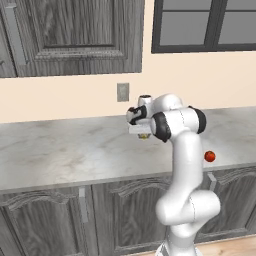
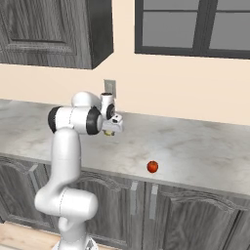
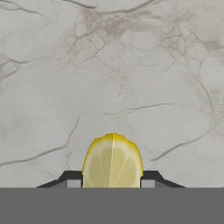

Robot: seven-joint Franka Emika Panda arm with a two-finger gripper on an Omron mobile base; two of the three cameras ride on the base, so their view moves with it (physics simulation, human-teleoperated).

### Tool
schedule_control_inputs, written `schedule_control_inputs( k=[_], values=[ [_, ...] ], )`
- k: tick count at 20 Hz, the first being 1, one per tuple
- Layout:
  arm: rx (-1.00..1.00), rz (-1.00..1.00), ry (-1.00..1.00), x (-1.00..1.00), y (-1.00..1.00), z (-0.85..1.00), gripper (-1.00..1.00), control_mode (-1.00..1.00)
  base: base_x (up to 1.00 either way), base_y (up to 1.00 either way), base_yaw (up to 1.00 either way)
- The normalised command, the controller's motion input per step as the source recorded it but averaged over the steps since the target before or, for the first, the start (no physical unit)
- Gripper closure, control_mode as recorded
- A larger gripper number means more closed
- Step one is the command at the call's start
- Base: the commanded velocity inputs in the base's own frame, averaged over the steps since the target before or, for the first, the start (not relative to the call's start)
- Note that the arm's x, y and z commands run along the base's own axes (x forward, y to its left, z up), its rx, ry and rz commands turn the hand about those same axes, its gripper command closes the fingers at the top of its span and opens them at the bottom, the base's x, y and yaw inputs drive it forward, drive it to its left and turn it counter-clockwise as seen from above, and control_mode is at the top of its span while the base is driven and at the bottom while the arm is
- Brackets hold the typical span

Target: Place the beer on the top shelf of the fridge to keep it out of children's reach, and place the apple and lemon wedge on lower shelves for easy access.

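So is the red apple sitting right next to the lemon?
No, the apple sits alone near the counter's front edge, far from the lemon wedge between the gripper's fingers.

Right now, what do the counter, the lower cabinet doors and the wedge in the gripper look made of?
Counter: polished marble-like stone, pale with brown veins. Cabinet doors: dark grey wood, visible grain, carved panels. Lemon wedge: fruit flesh, yellow rind, pale segment lines, clamped in the gripper.

A rendered home kitchen: a long grey-veined marble counter [image 1: 60,150] runs along a cream wall above dark grey wood-grain base cabinets [image 1: 45,220], with matching panelled wall cupboards [image 1: 70,35], a dark-framed window [image 2: 195,27] and a grey wall socket plate [image 1: 123,92].
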Motion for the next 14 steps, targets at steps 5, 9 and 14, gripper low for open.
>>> schedule_control_inputs(
  k=[5, 9, 14],
  values=[
    [0.0, -0.05, 0.0, -0.65, -0.34, 0.0, 1.0, -1.0, 0.0, 0.0, 0.0],
    [0.0, -0.01, -0.01, -0.73, -0.16, 0.24, 1.0, -1.0, 0.0, 0.0, 0.0],
    [0.0, 0.0, -0.2, -0.54, -0.14, 0.51, 1.0, -1.0, 0.0, 0.0, 0.0]
  ],
)
